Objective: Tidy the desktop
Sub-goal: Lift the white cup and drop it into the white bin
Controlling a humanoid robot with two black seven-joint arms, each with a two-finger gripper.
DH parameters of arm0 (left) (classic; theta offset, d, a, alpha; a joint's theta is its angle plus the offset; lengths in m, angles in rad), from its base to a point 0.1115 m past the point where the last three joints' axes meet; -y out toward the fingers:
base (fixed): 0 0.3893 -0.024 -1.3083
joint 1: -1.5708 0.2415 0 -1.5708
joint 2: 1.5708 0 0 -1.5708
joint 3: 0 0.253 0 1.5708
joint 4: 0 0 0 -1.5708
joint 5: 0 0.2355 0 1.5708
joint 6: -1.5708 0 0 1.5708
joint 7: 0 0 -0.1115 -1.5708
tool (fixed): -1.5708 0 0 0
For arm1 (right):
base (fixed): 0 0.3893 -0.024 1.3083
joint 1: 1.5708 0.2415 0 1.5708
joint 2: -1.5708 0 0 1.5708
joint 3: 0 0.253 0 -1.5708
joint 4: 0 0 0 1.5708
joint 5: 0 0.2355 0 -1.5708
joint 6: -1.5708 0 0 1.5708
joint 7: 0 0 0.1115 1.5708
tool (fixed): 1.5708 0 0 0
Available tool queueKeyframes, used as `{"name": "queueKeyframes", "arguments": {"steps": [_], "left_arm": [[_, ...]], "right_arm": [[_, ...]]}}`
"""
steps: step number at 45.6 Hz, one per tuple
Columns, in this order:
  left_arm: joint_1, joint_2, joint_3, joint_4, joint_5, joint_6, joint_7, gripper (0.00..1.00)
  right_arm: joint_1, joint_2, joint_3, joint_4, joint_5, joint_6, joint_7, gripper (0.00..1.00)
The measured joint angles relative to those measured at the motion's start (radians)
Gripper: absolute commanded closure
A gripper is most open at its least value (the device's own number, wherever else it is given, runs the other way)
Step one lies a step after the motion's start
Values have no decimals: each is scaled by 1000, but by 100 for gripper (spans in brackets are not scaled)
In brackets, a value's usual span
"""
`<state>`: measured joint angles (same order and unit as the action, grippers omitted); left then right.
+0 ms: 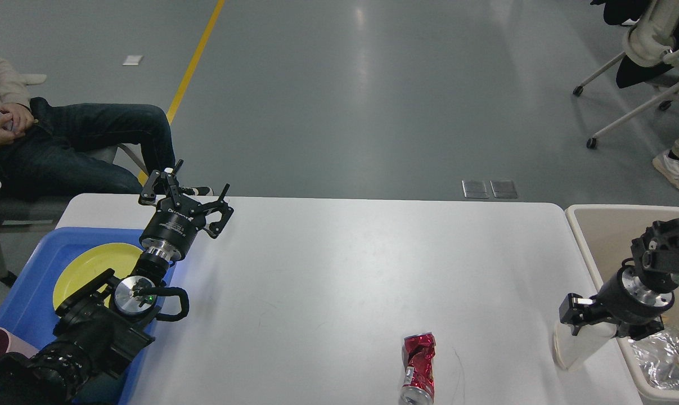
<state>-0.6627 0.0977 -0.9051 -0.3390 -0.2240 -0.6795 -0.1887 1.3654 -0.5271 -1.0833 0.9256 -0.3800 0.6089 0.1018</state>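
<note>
The white desktop [345, 270] fills the middle of the head view. A crushed red can [419, 365] lies on it near the front edge. My right gripper [601, 327] is at the desktop's right edge, shut on a white paper cup [570, 349]. The cup hangs tilted, with its lower end down and to the left. My left gripper [184, 194] is open and empty, raised over the desktop's back left corner.
A blue tray [30, 304] with a yellow plate [91, 264] sits on the left. A beige bin [603, 236] stands against the right edge, with crumpled clear wrap [662, 360] inside. A seated person [63, 146] is at the back left, and office chairs [648, 50] at the back right.
</note>
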Motion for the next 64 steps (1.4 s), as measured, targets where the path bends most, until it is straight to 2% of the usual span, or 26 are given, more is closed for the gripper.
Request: {"name": "queueKeyframes", "arguments": {"steps": [9, 20, 28, 33, 39, 42, 47, 50, 52, 53, 55, 58, 64], "left_arm": [[0, 0, 0, 0, 0, 0, 0, 4], [0, 1, 0, 0, 0, 0, 0, 4], [0, 0, 0, 0, 0, 0, 0, 4], [0, -1, 0, 0, 0, 0, 0, 4], [0, 0, 0, 0, 0, 0, 0, 4], [0, -1, 0, 0, 0, 0, 0, 4], [0, -1, 0, 0, 0, 0, 0, 4], [0, 0, 0, 0, 0, 0, 0, 4], [0, 1, 0, 0, 0, 0, 0, 4], [0, 1, 0, 0, 0, 0, 0, 4], [0, 0, 0, 0, 0, 0, 0, 4], [0, 0, 0, 0, 0, 0, 0, 4], [0, 1, 0, 0, 0, 0, 0, 4]], "right_arm": [[177, -42, 9, 23, 2, 82, 2, 100], [488, -170, 83, 51, 4, 244, 3, 100], [640, -239, 133, 40, 3, 269, 3, 100], [643, -263, 148, 13, 1, 256, 2, 100], [521, -284, 155, -51, 5, 193, 0, 100], [421, -286, 156, -86, 11, 124, 0, 100], [214, -289, 157, -132, 48, -69, 0, 94], [93, -287, 159, -156, 87, -205, 0, 86], [21, -282, 161, -173, 112, -285, 0, 77], [-22, -277, 164, -185, 126, -332, 0, 71], [-86, -266, 169, -208, 147, -394, 0, 53], [-177, -234, 181, -265, 170, -464, 1, 28], [-327, -161, 198, -424, 183, -517, 1, 5]]}}
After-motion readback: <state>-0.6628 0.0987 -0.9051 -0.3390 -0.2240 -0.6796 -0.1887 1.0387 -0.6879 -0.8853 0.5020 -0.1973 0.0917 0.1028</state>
